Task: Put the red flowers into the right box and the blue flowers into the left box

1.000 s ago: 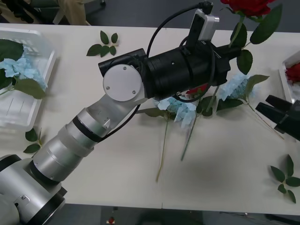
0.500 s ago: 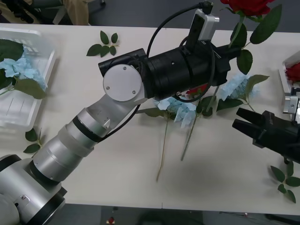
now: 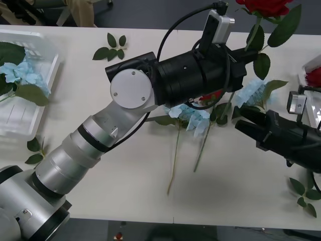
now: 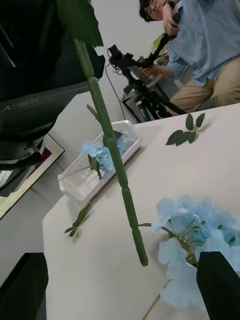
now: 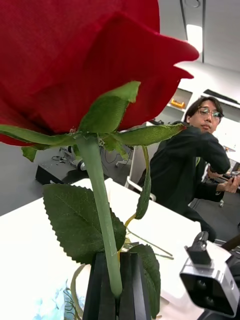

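My left gripper reaches over the middle of the table and is shut on the green stem of a red flower, held upright off the table. In the left wrist view the black fingers clamp the stem under the bloom. My right gripper is open near the table, right of the hanging stem and close to a blue flower. Two blue flowers lie beneath the left wrist. The left box holds a blue flower. The right box holds a red flower.
Loose green leaf sprigs lie at the back, beside the left box and at the front right. A long thin stem runs toward the table's front edge. My left arm's thick forearm spans the table's centre.
My right gripper has come in from the right edge, moving left toward the blue flowers and the hanging stem. The left arm and its rose have stayed still.
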Tool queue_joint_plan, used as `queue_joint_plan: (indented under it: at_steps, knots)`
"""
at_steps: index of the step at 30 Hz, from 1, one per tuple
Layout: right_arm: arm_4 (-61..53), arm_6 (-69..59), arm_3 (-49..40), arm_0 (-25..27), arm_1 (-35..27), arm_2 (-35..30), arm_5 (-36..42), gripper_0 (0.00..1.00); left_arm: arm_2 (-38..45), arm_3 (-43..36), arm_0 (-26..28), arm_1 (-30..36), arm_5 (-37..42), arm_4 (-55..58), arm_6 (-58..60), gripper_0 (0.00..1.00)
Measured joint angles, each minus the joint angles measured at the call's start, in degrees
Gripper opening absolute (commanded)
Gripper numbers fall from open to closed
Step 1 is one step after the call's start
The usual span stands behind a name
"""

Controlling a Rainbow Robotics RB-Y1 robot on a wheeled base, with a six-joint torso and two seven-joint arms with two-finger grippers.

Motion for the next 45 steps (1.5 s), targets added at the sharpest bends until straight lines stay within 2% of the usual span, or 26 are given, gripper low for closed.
queue_joint_plan:
  at_steps: [12,20,22,25,28,30,31,34,45]
  knots:
    - [2.20,0.00,0.01,-3.28,0.35,7.59,-8.08,0.87,0.00,0.00,0.00,0.00,0.00,0.00,0.00,0.00]
    - [2.33,0.00,0.03,-5.54,0.35,10.49,-10.15,0.87,0.00,0.00,0.00,0.00,0.00,0.00,0.00,0.00]
    - [2.33,0.00,0.03,-5.63,0.35,10.65,-10.54,0.82,0.00,0.00,0.00,0.00,0.00,0.00,0.00,0.00]
    - [2.55,0.00,0.03,-5.63,0.35,10.68,-10.80,0.61,0.00,0.01,0.00,0.00,0.00,0.00,0.00,0.00]
    - [3.44,0.00,0.03,-5.63,0.35,10.68,-10.80,0.47,0.00,0.01,0.00,0.00,0.00,0.00,0.00,0.00]
    - [3.44,0.00,0.03,-5.63,0.35,10.68,-10.80,0.34,0.00,0.01,0.00,0.00,0.00,0.00,0.00,0.00]
    - [3.44,0.00,0.03,-5.63,0.35,10.68,-10.80,0.24,0.00,0.01,0.00,0.00,0.00,0.00,0.00,0.00]
    - [3.44,0.00,0.03,-5.63,0.35,10.68,-10.80,0.01,0.00,0.01,0.00,0.00,0.00,0.00,0.00,0.00]
    - [3.44,0.00,0.03,-5.63,0.35,10.69,-11.39,0.00,0.00,0.03,0.00,0.00,0.00,0.00,0.00,0.02]
